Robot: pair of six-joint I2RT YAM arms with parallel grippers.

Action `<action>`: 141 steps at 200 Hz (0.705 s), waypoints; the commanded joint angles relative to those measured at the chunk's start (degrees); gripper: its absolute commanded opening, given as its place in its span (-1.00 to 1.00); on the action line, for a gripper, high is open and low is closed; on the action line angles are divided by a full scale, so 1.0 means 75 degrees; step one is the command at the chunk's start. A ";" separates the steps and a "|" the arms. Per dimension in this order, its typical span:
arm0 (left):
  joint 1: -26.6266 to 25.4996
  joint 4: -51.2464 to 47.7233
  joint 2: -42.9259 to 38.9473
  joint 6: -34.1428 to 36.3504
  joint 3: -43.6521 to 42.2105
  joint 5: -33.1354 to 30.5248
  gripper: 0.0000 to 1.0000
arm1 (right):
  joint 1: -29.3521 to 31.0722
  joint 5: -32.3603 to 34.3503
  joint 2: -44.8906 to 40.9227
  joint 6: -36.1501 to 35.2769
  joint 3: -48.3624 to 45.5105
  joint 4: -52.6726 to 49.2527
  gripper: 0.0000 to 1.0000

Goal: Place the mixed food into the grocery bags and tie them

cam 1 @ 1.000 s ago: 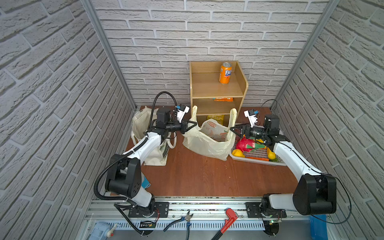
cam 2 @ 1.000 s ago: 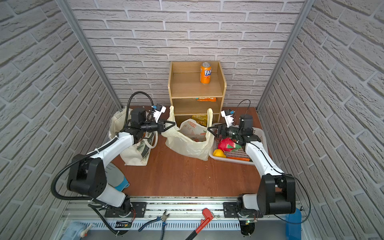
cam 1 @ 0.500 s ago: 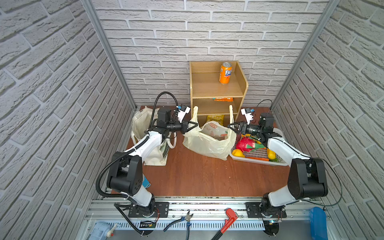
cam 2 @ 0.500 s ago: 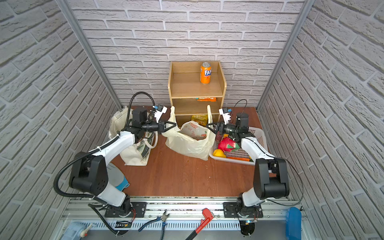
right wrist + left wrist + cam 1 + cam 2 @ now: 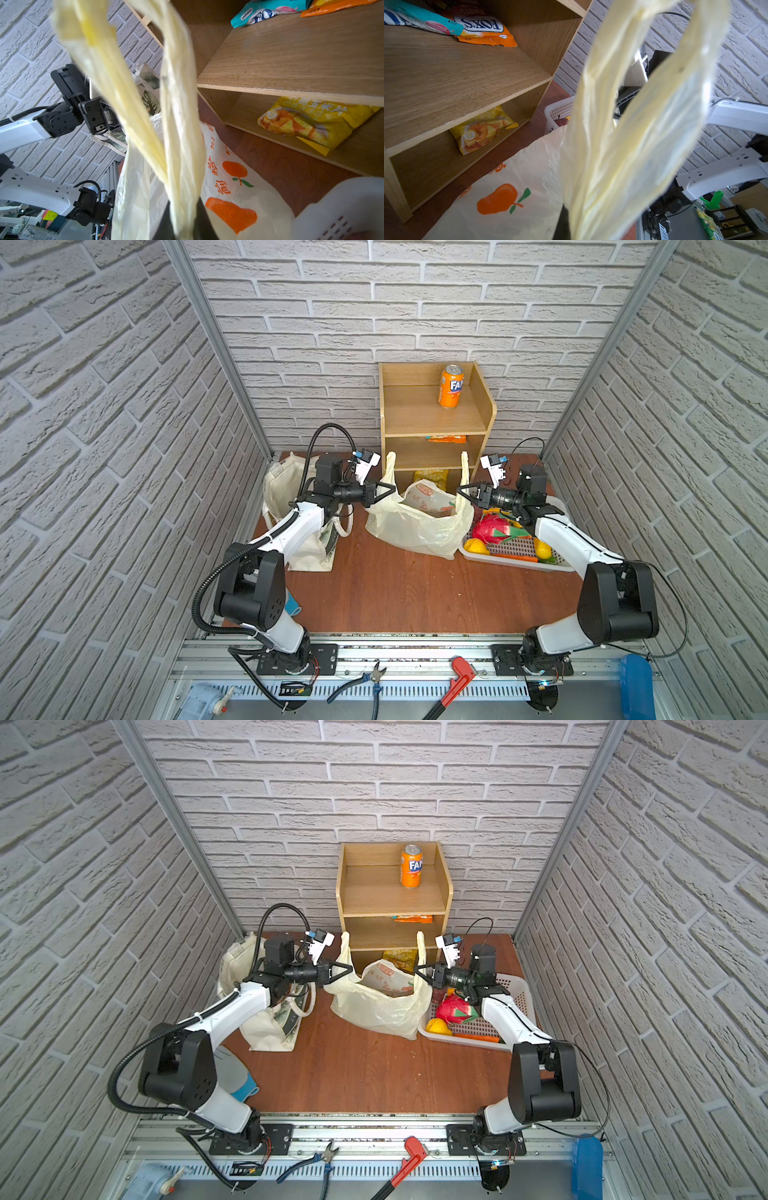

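- White brick walls [image 5: 415,302] at the back and on both sides, evenly and brightly lit.
- Grey metal posts [image 5: 216,344] standing in the two back corners.
- Reddish-brown wooden floor [image 5: 395,593] with a faint plank grain.
- Light wooden shelf unit [image 5: 415,414] with three levels, centred against the back wall.
- Slotted metal rail [image 5: 415,651] along the front edge, just below the floor board.

Bright, even light from above; soft close-ups at the wrists.
We see both top views sharp, the brick walls [image 5: 104,427] bowing at the edges; in the left wrist view the handle of the plastic bag [image 5: 623,155] blurs, with glare near three o'clock.
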 commanded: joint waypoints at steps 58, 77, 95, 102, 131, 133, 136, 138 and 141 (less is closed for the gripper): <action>-0.0526 -0.0582 -0.0356 -0.0163 0.0032 -0.2045 -1.00 | 0.2451 0.4619 -0.0625 -0.3471 0.1828 -0.4015 -0.88; -0.0654 -0.1110 -0.0342 0.0199 0.0223 -0.2003 -1.00 | 0.2776 0.5090 -0.0562 -0.3859 0.2053 -0.4182 -0.89; -0.0700 -0.1707 -0.0187 0.0380 0.0556 -0.1700 -1.00 | 0.3015 0.5390 -0.0535 -0.4151 0.2162 -0.4164 -0.89; -0.0701 -0.1939 -0.0121 0.0438 0.0687 -0.1682 -1.00 | 0.3082 0.5456 -0.0527 -0.4245 0.2198 -0.4163 -0.89; -0.0733 -0.2476 -0.0096 0.0654 0.0938 -0.1529 -1.00 | 0.3326 0.5695 -0.0445 -0.4634 0.2417 -0.4206 -0.89; -0.0729 -0.2500 -0.0106 0.0672 0.0943 -0.1529 -1.00 | 0.3343 0.5724 -0.0435 -0.4660 0.2439 -0.4214 -0.88; -0.0738 -0.2548 -0.0112 0.0695 0.0959 -0.1523 -1.00 | 0.3370 0.5763 -0.0413 -0.4710 0.2474 -0.4229 -0.89; -0.0745 -0.2574 -0.0122 0.0709 0.0977 -0.1528 -1.00 | 0.3387 0.5788 -0.0401 -0.4729 0.2498 -0.4241 -0.89; -0.0742 -0.2604 -0.0139 0.0725 0.0985 -0.1523 -1.00 | 0.3420 0.5823 -0.0386 -0.4785 0.2540 -0.4260 -0.89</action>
